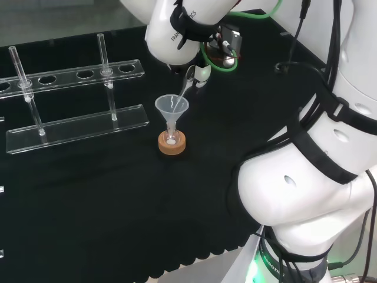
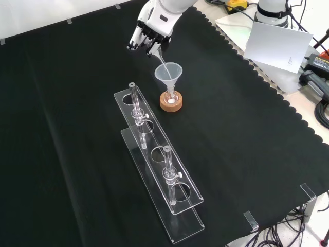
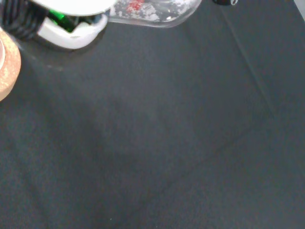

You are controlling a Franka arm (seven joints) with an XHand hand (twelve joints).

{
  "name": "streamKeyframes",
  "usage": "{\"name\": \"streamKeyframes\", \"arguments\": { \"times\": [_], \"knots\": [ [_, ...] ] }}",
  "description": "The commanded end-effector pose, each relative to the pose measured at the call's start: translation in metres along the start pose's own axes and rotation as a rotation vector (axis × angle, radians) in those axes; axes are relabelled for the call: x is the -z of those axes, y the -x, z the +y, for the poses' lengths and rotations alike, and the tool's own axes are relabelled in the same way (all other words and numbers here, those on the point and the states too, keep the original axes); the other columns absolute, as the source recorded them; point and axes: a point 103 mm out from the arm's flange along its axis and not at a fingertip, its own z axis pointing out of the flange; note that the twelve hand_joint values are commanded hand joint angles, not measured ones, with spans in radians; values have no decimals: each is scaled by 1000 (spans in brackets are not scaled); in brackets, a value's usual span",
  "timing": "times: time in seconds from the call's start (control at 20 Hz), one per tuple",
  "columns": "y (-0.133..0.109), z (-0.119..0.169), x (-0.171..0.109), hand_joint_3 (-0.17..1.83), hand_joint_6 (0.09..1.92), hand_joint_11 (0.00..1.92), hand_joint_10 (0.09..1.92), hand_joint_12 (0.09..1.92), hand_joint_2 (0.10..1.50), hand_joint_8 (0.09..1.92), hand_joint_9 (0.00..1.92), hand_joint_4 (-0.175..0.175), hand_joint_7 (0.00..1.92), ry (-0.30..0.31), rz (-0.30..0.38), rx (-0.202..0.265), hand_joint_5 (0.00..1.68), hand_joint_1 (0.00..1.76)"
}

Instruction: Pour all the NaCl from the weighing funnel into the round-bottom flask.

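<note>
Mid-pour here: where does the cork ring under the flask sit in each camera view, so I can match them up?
Head view: the cork ring sits at centre, right of the clear rack, under the funnel.
Front view: upper centre, just past the rack's far end, below the hand.
Wrist view: a tan arc cut by the picture's edge.
Shared landmark: the funnel standing above the ring in head and front views.

Clear glass weighing funnel [image 2: 160,57], tilted steeply, narrow spout down inside the mouth of a clear conical funnel [image 2: 169,75]; white grains cling to its bowl [image 3: 152,12]. Small clear round-bottom flask [image 2: 170,98] stands upright on a cork ring [image 2: 171,104], white NaCl at its bottom, conical funnel seated in its neck.
</note>
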Motion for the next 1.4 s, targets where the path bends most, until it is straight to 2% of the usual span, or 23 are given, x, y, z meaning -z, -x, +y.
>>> {"name": "streamKeyframes", "arguments": {
  "times": [0.05, 0.15, 0.75, 1.4],
  "knots": [
    [-2, 8, 13, 728, 682, 282, 171, 1363, 616, 126, 1164, 175, 1685, -12, -31, 13, 1282, 1111],
    [3, -2, 5, 728, 683, 282, 171, 1363, 616, 126, 1165, 175, 1685, -14, -38, 10, 1282, 1111],
    [6, -2, 3, 733, 686, 281, 168, 1361, 613, 121, 1167, 175, 1689, 4, -48, 23, 1281, 1111],
    [9, 3, -1, 739, 687, 280, 165, 1360, 610, 118, 1170, 175, 1695, -6, -138, 40, 1282, 1112]
  ]
}}
